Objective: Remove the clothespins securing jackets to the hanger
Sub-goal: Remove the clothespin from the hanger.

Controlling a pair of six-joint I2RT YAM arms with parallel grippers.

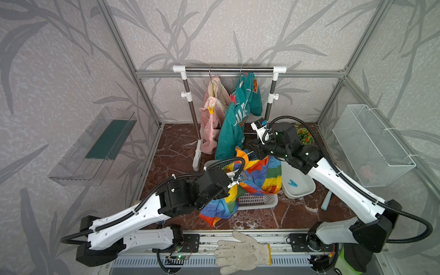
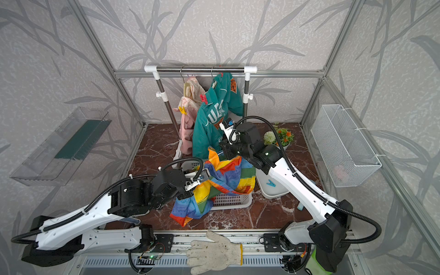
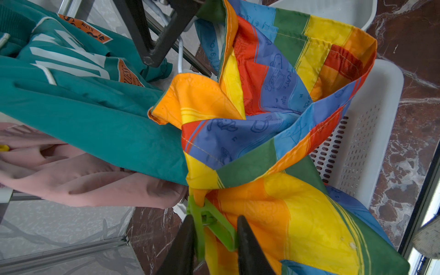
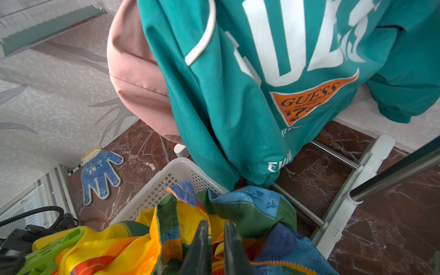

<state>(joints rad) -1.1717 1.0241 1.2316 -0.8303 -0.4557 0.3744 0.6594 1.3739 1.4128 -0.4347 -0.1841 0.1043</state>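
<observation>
On the far left wall: clear plastic wall tray (image 1: 91, 146) with a dark green liner, mid-left of both top views.
Left tool: the left tool (image 3: 214, 240) sits at the lower centre of the left wrist view, its two black fingers (image 3: 247, 247) closed against the handles of a green plastic clothespin (image 3: 209, 223).
Green clothespin: clipped on the rainbow patchwork jacket (image 1: 257, 176), beside the fabric's yellow and orange panels.
Rainbow jacket: centre of both top views, draped over the white perforated plastic basket (image 1: 259, 202) on the dark red marble table (image 1: 171, 152).
Rack: white-and-steel clothes rack (image 1: 228, 69) at the upper centre, carrying two hangers.
Pink jacket: pink jacket with cream patterned lining (image 1: 212, 128) hangs left of centre, a yellow clothespin (image 1: 210, 110) on it.
Teal jacket: teal jacket with white lettering (image 1: 234, 123) hangs just right of it, a red clothespin (image 1: 233, 98) at its shoulder.
Right tool: the right tool (image 4: 215, 240) is clenched on a fold of the rainbow jacket, lower centre of the right wrist view.
Blue clothespin: blue clothespin (image 1: 292, 183) lies in a white plastic tub (image 1: 307, 190), right of the basket.
Far right: white wire mesh basket (image 1: 371, 145) on the wall.
</observation>
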